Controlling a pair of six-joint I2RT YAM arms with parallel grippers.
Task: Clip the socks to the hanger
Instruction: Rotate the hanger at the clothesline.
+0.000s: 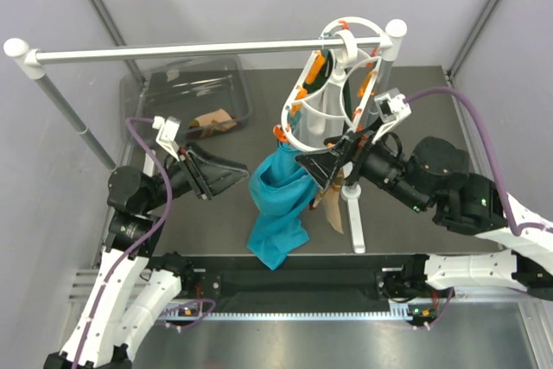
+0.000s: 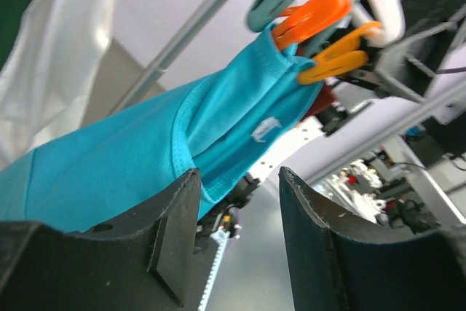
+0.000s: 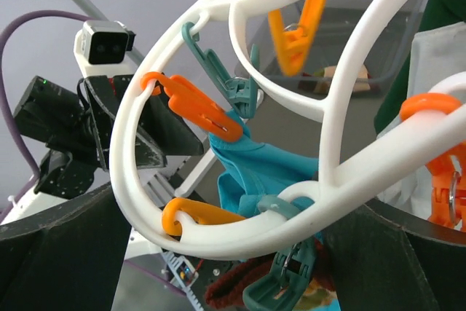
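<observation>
The white ring hanger (image 1: 333, 84) hangs from the rail, with orange and teal clips. A large teal cloth (image 1: 281, 200) hangs from its orange clips. A tan sock (image 1: 333, 212) hangs beside the cloth, under my right gripper (image 1: 321, 170). In the right wrist view the hanger's rim (image 3: 218, 234) crosses between my wide-open fingers, and a teal clip (image 3: 287, 282) sits on the sock's dark red part (image 3: 244, 289). My left gripper (image 1: 235, 174) is open and empty, just left of the cloth (image 2: 145, 151). A second sock (image 1: 216, 120) lies in the bin.
A clear plastic bin (image 1: 155, 92) stands at the back left. The long white rail (image 1: 199, 49) spans the back on poles; its right stand (image 1: 354, 205) rises beside the sock. A white cloth (image 2: 65, 56) hangs at the left wrist view's left.
</observation>
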